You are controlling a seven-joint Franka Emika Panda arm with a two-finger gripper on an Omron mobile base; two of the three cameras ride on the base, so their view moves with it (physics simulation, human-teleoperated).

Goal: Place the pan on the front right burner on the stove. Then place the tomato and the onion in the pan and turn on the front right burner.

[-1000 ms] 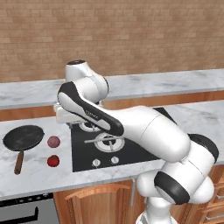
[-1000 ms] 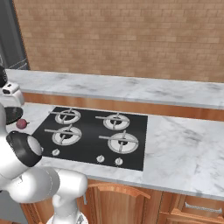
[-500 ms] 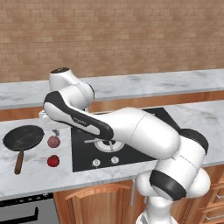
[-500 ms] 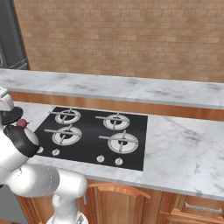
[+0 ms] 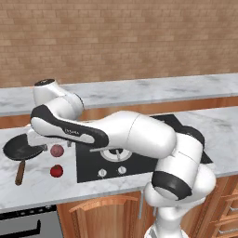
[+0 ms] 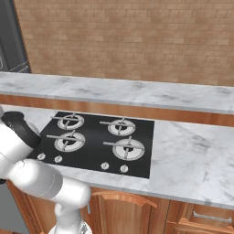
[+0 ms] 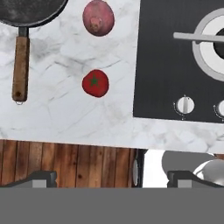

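The black pan (image 5: 19, 149) lies on the counter left of the stove (image 6: 96, 137), its wooden handle (image 7: 20, 65) pointing toward the counter's front edge. Right of the pan sits the dull maroon onion (image 5: 57, 150) (image 7: 98, 17), and nearer the edge the glossy red tomato (image 5: 56, 171) (image 7: 95, 83). The front right burner (image 6: 128, 147) is bare. My gripper (image 7: 113, 177) is open and holds nothing; in the hand view it looks down from above the counter's front edge, with pan, onion and tomato all well clear of its tips. In the left base view the arm hides part of the stove.
White knobs (image 6: 104, 166) line the stove's front edge; one knob (image 7: 184, 105) and a burner ring (image 7: 210, 48) lie right of the tomato. A raised marble ledge (image 6: 137, 91) and brick wall stand behind. Wooden cabinet fronts (image 7: 65, 164) lie below the counter edge.
The arm has swung left and lower, over the counter area by the pan. Pan, onion and tomato have not moved.
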